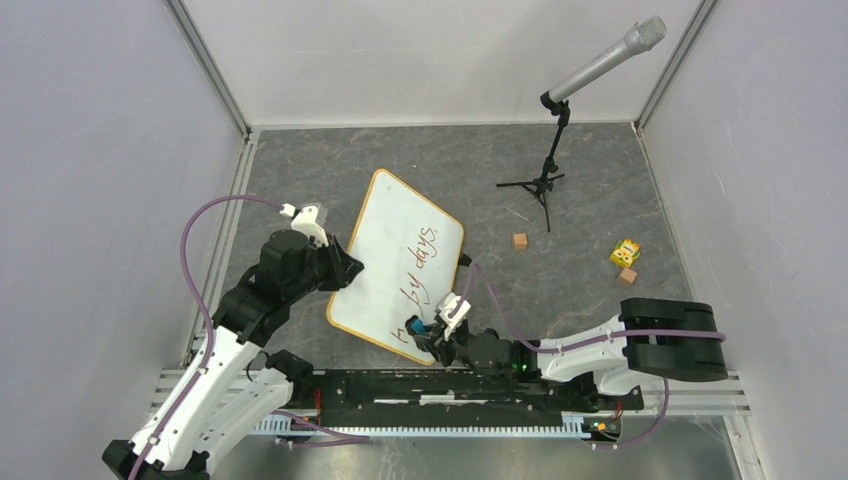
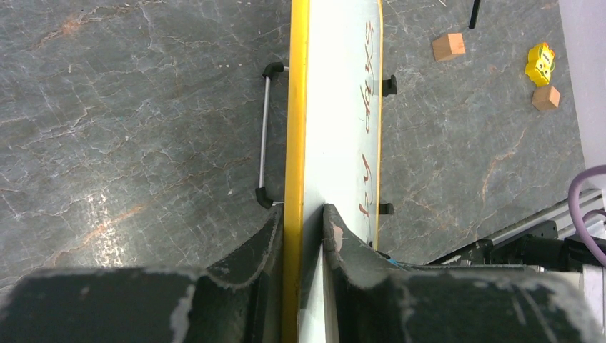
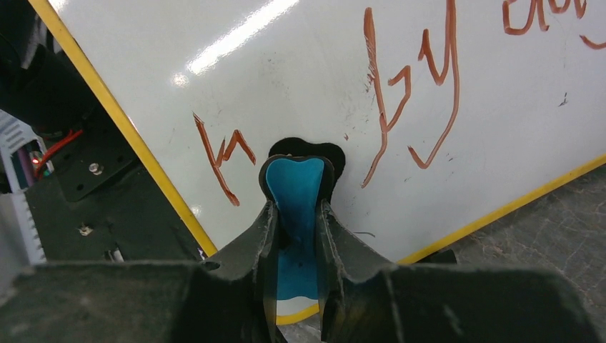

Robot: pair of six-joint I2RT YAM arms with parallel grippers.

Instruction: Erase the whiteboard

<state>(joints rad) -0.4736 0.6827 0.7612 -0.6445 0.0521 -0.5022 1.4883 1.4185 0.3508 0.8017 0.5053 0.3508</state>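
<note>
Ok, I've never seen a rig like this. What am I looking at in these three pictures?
This is a robot: a left arm and a right arm bolted at a table's near edge. One picture comes from a camera overhead, the other two from a camera on each wrist. The left fingers clamp the yellow-framed whiteboard by its edge. The right fingers grip a blue eraser, its tip at the board beside red-brown writing. Also on the table: a microphone on a stand, two wooden blocks and a yellow box.
</note>
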